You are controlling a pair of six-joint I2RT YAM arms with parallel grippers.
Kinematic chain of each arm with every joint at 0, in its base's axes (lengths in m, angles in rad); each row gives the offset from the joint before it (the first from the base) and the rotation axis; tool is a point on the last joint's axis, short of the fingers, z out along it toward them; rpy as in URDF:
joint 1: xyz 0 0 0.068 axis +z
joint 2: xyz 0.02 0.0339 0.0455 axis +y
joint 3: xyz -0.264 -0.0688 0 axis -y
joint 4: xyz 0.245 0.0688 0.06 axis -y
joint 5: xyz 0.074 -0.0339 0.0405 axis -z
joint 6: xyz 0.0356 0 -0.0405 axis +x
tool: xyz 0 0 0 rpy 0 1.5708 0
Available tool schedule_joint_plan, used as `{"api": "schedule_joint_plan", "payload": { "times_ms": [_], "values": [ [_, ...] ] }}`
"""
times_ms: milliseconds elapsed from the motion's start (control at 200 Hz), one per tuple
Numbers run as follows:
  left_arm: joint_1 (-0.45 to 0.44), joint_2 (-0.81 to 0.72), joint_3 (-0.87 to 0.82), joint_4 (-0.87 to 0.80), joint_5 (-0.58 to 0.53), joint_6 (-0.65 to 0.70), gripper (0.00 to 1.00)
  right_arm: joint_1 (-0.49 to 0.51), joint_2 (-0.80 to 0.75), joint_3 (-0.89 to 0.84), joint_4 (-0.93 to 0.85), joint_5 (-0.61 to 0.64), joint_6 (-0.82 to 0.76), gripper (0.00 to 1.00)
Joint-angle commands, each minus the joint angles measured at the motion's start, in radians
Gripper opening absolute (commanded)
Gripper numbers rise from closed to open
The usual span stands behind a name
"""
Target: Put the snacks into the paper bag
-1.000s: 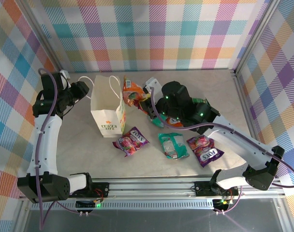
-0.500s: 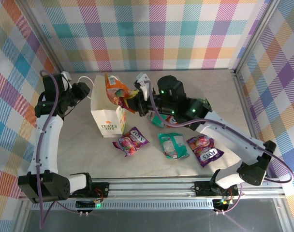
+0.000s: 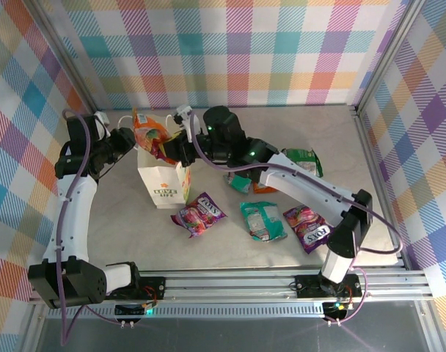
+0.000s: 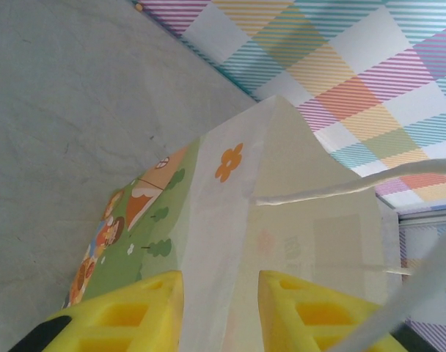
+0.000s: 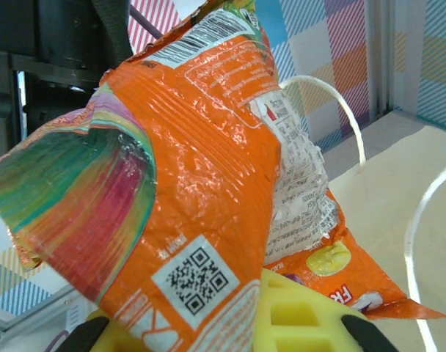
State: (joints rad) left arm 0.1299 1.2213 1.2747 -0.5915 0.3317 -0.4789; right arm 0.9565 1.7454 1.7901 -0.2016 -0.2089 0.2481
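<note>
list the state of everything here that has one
paper bag, upright, mouth open
left gripper, part open by the bag's rim
right gripper, shut on orange packet
orange packet, held over the bag's mouth
purple packet by bag, lying flat
teal packet, lying flat
right purple packet, lying flat
green packet, lying flat

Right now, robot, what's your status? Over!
Left gripper part open by bag rim. Right gripper holding orange packet above bag mouth. Nothing blocking the mouth. Over.

Lead: Right wrist findings?
Inspector: Orange packet (image 5: pixel 194 169) masks the right gripper's (image 5: pixel 208 323) fingertips; frame edge crops both.
Lead: Overhead?
Inspector: Right arm (image 3: pixel 304 180) hides part of one packet (image 3: pixel 242 182); paper bag (image 3: pixel 161 176) interior obscured, fine print illegible.
</note>
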Motion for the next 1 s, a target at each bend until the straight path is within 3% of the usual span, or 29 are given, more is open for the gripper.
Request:
{"api": "schedule_joint_plan", "payload": {
  "times_ms": [0, 215, 470, 780, 995],
  "values": [
    [0.014, -0.029, -0.02, 0.022, 0.003, 0.005, 0.32, -0.003, 0.016, 0.058, 0.104, -0.021, 0.066, 0.12],
    [0.016, -0.025, -0.032, 0.03, 0.011, 0.005, 0.31, -0.004, 0.082, 0.079, 0.162, -0.006, 0.145, 0.12],
    [0.018, -0.019, -0.035, 0.035, 0.027, 0.013, 0.3, -0.004, 0.15, 0.14, 0.104, 0.072, 0.182, 0.13],
    [0.022, -0.016, -0.035, 0.032, 0.021, 0.016, 0.27, -0.004, 0.145, 0.135, 0.076, 0.162, 0.172, 0.13],
    [0.028, -0.017, -0.043, 0.033, 0.017, 0.017, 0.26, -0.004, 0.094, 0.119, 0.088, 0.133, 0.201, 0.13]
  ]
}}
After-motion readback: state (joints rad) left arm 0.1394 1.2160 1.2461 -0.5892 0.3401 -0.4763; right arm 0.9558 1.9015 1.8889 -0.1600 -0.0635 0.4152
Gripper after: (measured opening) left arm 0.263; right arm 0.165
